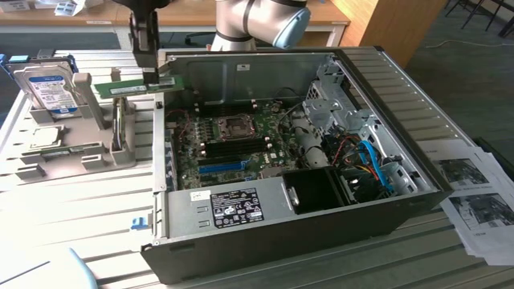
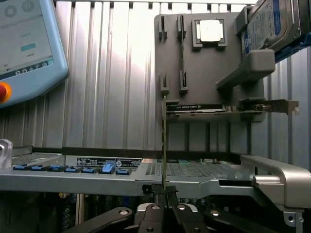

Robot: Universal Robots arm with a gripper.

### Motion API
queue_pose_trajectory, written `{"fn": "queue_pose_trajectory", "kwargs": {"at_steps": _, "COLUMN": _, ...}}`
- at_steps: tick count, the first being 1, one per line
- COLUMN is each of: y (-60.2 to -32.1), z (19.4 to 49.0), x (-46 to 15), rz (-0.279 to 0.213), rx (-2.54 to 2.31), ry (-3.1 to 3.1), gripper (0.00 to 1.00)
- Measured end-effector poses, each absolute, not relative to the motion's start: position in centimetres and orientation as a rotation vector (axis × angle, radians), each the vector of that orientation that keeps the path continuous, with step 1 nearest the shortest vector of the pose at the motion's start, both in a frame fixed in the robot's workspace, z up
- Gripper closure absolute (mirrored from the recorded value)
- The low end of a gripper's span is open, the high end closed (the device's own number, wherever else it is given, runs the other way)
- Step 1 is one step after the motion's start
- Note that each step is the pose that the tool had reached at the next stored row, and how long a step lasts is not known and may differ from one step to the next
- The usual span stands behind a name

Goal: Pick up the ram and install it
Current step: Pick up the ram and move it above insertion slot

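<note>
At upper left, the gripper (image 1: 156, 81) clamps the ram (image 1: 120, 89) toward one end; gripped off-centre, it could pivot and clip the computer case (image 1: 241, 56).

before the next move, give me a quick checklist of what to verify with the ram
1. jaws shut on the ram: ok
2. ram clear of the grey holder: ok
3. ram over the motherboard: not ok, mostly outside the case
4. memory slot free, latches open: cannot tell
5. blue cables away from the board's middle: ok
</note>
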State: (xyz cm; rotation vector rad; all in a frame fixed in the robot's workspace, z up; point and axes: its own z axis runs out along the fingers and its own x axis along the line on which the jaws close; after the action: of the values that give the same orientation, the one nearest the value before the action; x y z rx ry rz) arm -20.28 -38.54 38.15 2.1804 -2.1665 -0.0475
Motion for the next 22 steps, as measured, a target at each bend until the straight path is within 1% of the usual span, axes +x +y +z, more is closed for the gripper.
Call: {"fn": "queue_pose_trajectory", "kwargs": {"at_steps": 22, "y": -38.5, "z": 38.2, "x": -15.6, "rz": -0.059, "rx": 2.175, "ry": -2.161, "gripper": 0.89}}
